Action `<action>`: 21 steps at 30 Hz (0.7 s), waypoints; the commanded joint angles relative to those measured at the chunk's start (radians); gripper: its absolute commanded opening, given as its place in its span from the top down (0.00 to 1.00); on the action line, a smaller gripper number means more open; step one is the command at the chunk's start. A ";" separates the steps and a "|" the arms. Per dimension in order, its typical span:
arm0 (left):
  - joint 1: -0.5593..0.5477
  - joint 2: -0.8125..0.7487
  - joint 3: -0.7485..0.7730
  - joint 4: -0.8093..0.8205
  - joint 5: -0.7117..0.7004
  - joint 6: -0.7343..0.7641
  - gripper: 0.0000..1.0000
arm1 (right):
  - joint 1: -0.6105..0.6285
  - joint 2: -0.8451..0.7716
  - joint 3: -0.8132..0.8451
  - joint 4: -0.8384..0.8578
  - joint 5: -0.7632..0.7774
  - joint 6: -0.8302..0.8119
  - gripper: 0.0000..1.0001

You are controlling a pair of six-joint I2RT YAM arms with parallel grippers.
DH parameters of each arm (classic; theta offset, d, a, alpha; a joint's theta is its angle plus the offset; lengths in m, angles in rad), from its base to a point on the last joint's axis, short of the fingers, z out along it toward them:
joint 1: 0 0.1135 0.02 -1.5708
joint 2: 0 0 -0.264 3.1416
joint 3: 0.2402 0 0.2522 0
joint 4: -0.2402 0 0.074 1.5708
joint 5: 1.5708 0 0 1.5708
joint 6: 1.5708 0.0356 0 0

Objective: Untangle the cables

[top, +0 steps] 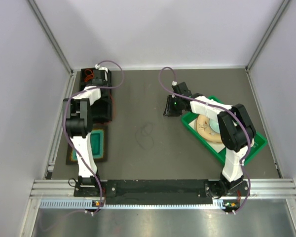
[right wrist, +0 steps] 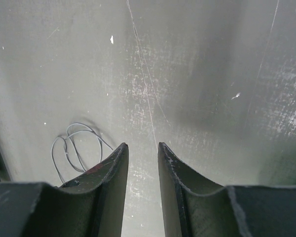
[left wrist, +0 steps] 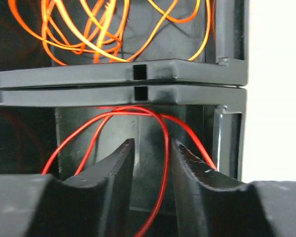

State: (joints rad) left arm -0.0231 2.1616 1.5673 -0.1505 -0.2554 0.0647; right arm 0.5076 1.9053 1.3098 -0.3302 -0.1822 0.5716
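Observation:
A tangle of orange cables point(left wrist: 89, 29) fills the upper black bin point(left wrist: 89, 74); it shows as orange loops at the far left of the table point(top: 90, 74). A red cable point(left wrist: 165, 148) hangs from under the bin's rim and runs between the parted jaws of my left gripper point(left wrist: 153, 143), not pinched. The left gripper point(top: 99, 79) is at the bins. A thin dark cable point(top: 145, 134) lies in loose loops mid-table, also in the right wrist view point(right wrist: 76, 148). My right gripper point(right wrist: 143, 145) is open and empty over bare table, right of that cable point(top: 170, 106).
The stacked black bins point(top: 96, 101) stand at the far left. A green tray point(top: 246, 148) at the right holds a tan ring point(top: 203, 129) and a pale dish. A teal tray point(top: 96, 143) on a dark mat lies near the left arm.

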 commanded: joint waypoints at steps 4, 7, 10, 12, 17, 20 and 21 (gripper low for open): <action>-0.021 -0.161 0.092 -0.064 -0.004 -0.003 0.49 | 0.006 -0.038 0.022 0.026 -0.002 0.008 0.69; -0.035 -0.180 0.115 -0.095 -0.013 0.004 0.37 | 0.012 -0.043 0.020 0.023 0.001 0.008 0.69; -0.052 -0.207 0.117 -0.113 -0.025 0.009 0.27 | 0.019 -0.048 0.019 0.023 0.004 0.007 0.69; -0.069 -0.233 0.117 -0.136 -0.051 0.021 0.27 | 0.019 -0.051 0.016 0.019 0.007 0.007 0.69; -0.221 -0.351 0.019 -0.213 -0.223 0.011 0.29 | 0.023 -0.066 -0.001 0.025 0.010 0.010 0.69; -0.297 -0.416 -0.091 -0.212 -0.320 -0.061 0.29 | 0.023 -0.069 -0.015 0.031 0.003 0.013 0.69; -0.307 -0.427 -0.114 -0.231 -0.326 -0.118 0.29 | 0.025 -0.069 -0.021 0.031 -0.002 0.014 0.69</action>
State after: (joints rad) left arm -0.2592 1.8404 1.5394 -0.3275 -0.4496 0.0620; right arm 0.5209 1.8961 1.3014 -0.3267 -0.1810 0.5770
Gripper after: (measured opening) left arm 0.711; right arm 0.310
